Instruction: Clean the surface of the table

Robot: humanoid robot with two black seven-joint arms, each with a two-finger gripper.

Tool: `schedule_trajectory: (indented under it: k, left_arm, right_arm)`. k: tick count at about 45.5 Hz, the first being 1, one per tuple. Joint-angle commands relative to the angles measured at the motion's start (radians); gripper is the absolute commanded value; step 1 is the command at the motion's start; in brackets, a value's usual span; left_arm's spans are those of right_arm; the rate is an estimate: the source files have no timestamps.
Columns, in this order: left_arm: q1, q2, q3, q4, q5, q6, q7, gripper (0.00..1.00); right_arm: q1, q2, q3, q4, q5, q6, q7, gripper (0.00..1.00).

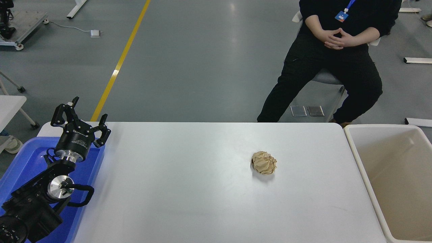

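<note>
At the far left, a blue tray (pixel 23 162) sits against the table's left edge, and the parked left arm rises over it, its gripper (pixel 80 116) held with fingers spread wide above the tray's far corner. The white table surface (pixel 189 189) fills the middle of the view, matte and smooth with rounded far corners, its far edge running straight across and its near edge cut off by the bottom of the frame. Wide bare stretches lie on every side of a crumpled brown paper ball (pixel 264 162) resting right of centre, well apart from both tray and bin. A seated person (pixel 334 50) with clasped hands faces the far edge. A beige bin (pixel 354 158) stands just beside the table's right edge.
</note>
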Motion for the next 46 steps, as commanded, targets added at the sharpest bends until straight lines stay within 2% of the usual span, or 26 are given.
schedule_trajectory:
  k: [1,13,23,46]
  left_arm:
    - [0.000,0.000,0.000,0.001,0.000,0.000,0.000,1.00]
    - [0.000,0.000,0.000,0.001,0.000,0.000,0.000,1.00]
    - [0.000,0.000,0.000,-0.001,0.000,0.000,0.000,1.00]
    - [0.000,0.000,-0.001,-0.001,0.000,0.000,0.000,1.00]
  right_arm:
    - [-0.053,0.051,0.048,-0.001,0.014,-0.013,-0.056,0.00]
    - [-0.114,0.181,0.120,-0.001,0.014,-0.064,-0.088,0.00]
    - [-0.157,0.239,0.131,0.001,0.014,-0.102,-0.109,0.00]
    - [-0.166,0.244,0.146,0.002,0.014,-0.107,-0.109,0.00]
